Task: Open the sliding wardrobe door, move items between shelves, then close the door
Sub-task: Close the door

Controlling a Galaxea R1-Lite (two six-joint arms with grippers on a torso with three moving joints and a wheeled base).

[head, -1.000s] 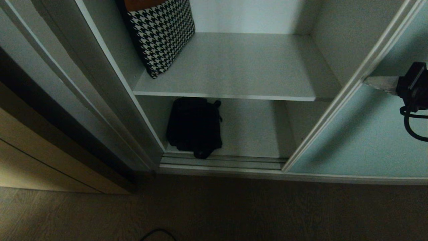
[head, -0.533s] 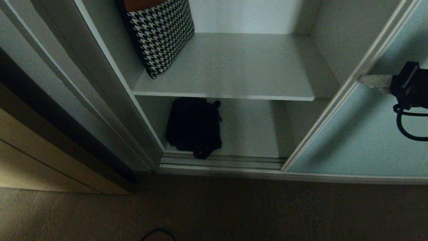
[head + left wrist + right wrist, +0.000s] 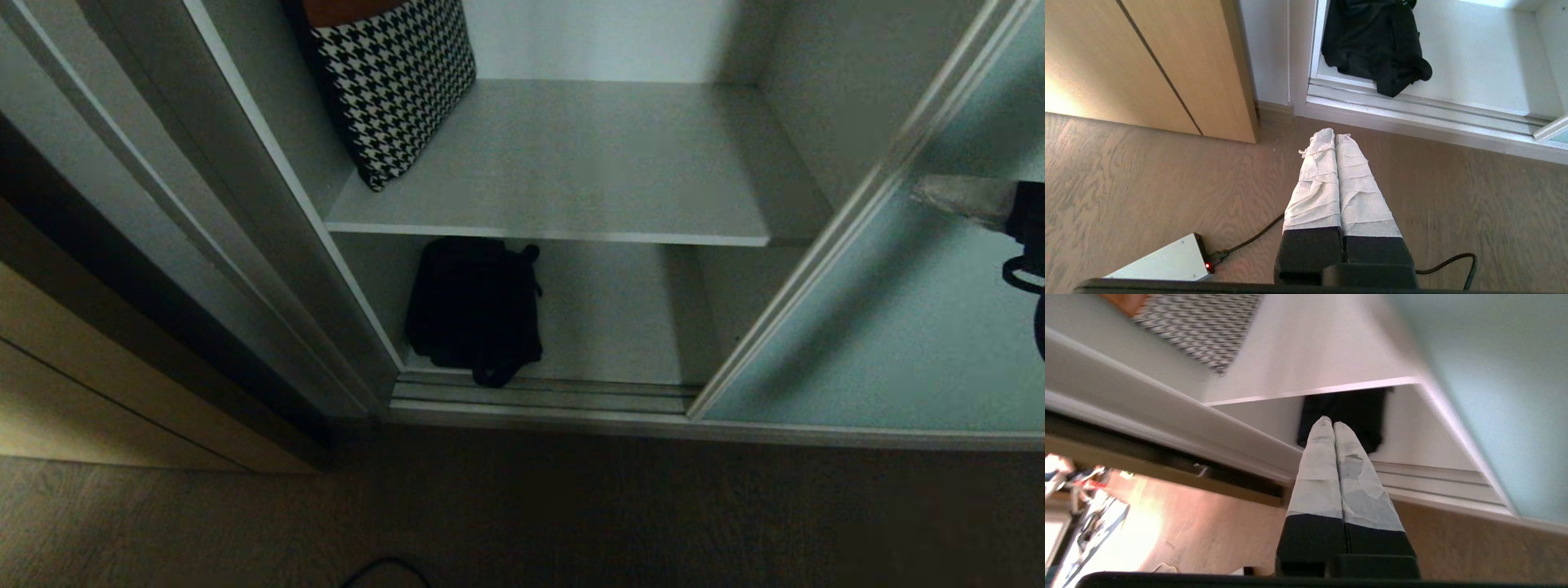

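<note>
The sliding wardrobe door (image 3: 890,327), frosted pale blue-green glass, stands slid to the right, leaving the compartment open. A houndstooth bag (image 3: 388,86) with an orange top leans at the left of the upper shelf (image 3: 596,163). Below it, a floppy black bag (image 3: 473,310) lies on the bottom shelf (image 3: 620,318), its edge hanging over the track. My right gripper (image 3: 921,189) is shut and empty in front of the glass near the door's frame; in its wrist view the gripper (image 3: 1329,424) points toward the black bag (image 3: 1359,408). My left gripper (image 3: 1334,136) is shut, parked above the floor.
A ribbed silver floor track (image 3: 539,396) runs along the wardrobe's front. A beige wooden panel (image 3: 73,384) stands at the left. A black cable (image 3: 384,572) lies on the wood floor, and a grey box with a red light (image 3: 1167,261) sits near the left gripper.
The right gripper first edged left toward the door frame, then drew back right and slightly up, now partly out of the head view. The door and both bags have not moved.
</note>
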